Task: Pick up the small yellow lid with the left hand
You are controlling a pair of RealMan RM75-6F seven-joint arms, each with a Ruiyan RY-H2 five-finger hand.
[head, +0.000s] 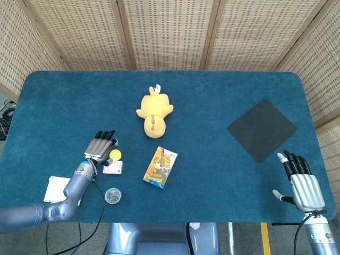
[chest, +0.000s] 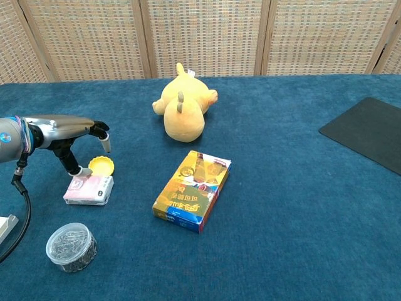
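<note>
Left robot hand [chest: 75, 141]: fingers apart, holding nothing, arched over the small yellow lid [chest: 101, 165], thumb tip low beside it. The lid lies flat on the desk [chest: 282, 207], just beside or touching the far edge of the pink packet [chest: 89, 189]. Judgement: the pinch should close thumb and finger on opposite rims, low enough to catch the thin edge, without dragging the packet along.
Right robot hand [head: 303, 183]: fingers spread, idle at the near right corner.
Round clear tin [chest: 71, 246]: nearest, left.
Yellow box [chest: 193, 190]: centre, clear of the reach.
Plush toy [chest: 182, 110]: further back.
Dark mat [chest: 369, 132]: far right.
</note>
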